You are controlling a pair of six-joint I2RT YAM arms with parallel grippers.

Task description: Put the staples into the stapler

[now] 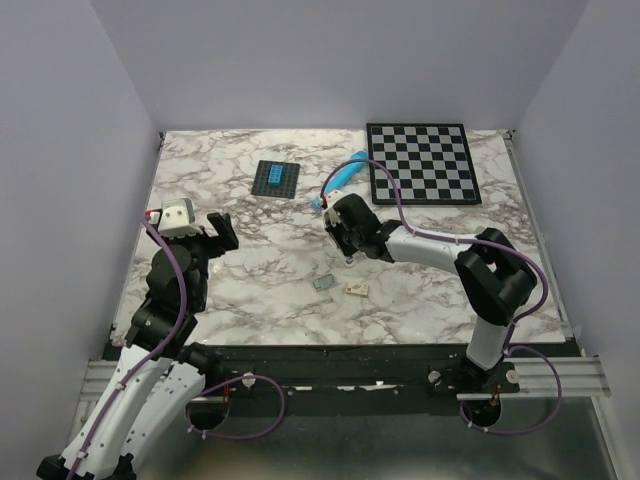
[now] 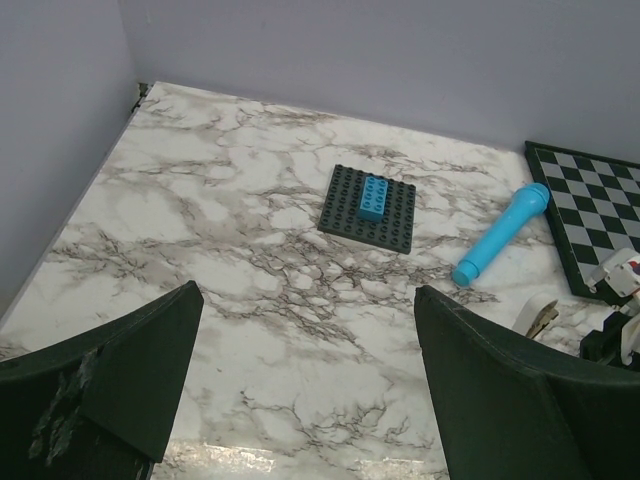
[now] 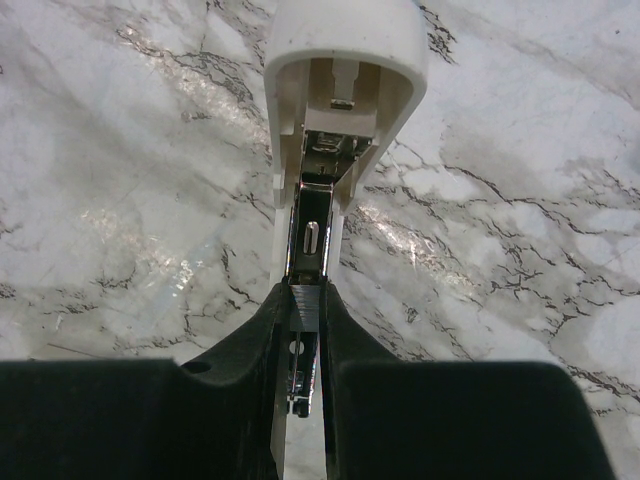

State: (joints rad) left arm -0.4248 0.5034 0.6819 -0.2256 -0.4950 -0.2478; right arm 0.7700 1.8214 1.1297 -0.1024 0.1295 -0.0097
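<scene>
The stapler point(image 3: 345, 60) sits in the right hand point(image 3: 308, 300), fingers pinched on its metal rail, with the cream lid swung open just beyond them. The staples point(image 1: 325, 283) lie on the bench point(image 1: 250, 270) near this hand, on its base side. Well off, the left hand point(image 2: 305, 320) is wide and holds nothing. I judge the rail should be held level and steady so the strip slides in straight.

Your top cam looks down from high behind the near edge at the whole table point(image 1: 250, 290). Left wrist faces the far wall point(image 2: 400, 60), sharing the checkerboard point(image 1: 420, 163); right wrist points down, super close.
</scene>
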